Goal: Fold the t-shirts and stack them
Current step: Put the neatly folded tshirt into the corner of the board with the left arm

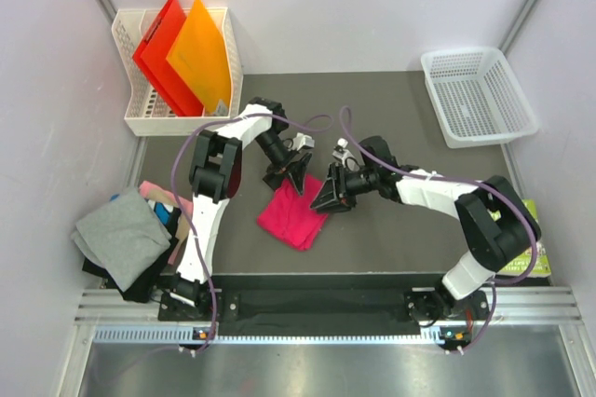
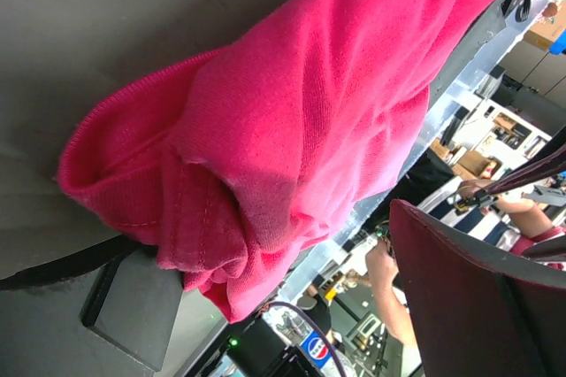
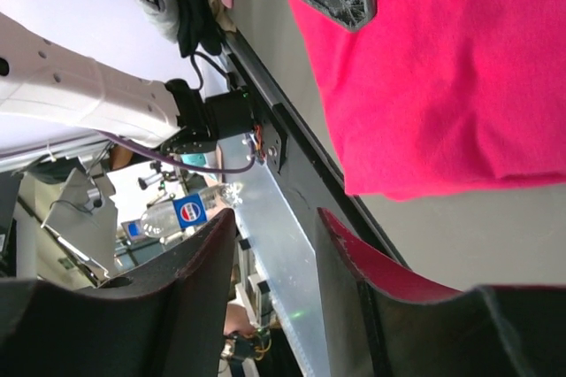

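**A:** Dark grey table (image 1: 391, 239), white walls all round. There's a white rack (image 1: 140, 117) at the far left with red and orange folders (image 1: 182, 57) standing in it. A mesh basket (image 1: 480, 94) sits far right, and a green book (image 1: 533, 229) is at the right edge.

**B:** And there's the magenta shirt (image 1: 293, 213), folded, lying mid-table just ahead of both arms. At the table's left edge is a pile of folded shirts (image 1: 121, 239), a grey one on top.

**A:** Left arm is doubled over, elbow high, with the left gripper (image 1: 291, 175) tipped down at the shirt's far edge. Jaws are spread wide; the bunched hem lies between them, not pinched.

**B:** Right arm reaches in low from the right, the right gripper (image 1: 326, 197) just beside the shirt's right edge. Jaws are parted, with nothing between them.
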